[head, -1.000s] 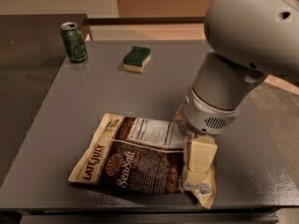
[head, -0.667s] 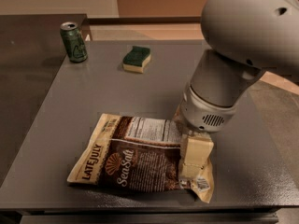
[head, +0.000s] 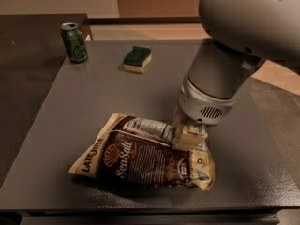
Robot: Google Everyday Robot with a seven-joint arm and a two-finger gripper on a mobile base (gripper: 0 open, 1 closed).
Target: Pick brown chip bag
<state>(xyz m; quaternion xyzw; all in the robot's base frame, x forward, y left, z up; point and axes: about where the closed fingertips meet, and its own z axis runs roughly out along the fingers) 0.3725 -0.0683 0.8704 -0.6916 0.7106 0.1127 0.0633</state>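
The brown chip bag lies on the dark grey table near its front edge, printed "LATE JULY" and "Sea Salt", with its white nutrition label facing up. My gripper, with cream-coloured fingers under the big grey arm, sits on the bag's upper right part. It is shut on the bag's top edge beside the label, and the bag bunches up toward it. The rest of the bag rests on the table.
A green can stands at the table's far left corner. A green and yellow sponge lies at the far middle. The table's front edge runs just below the bag. Floor shows to the right.
My gripper has closed on the bag's upper right part. The bag's right part has crumpled and risen toward the gripper.
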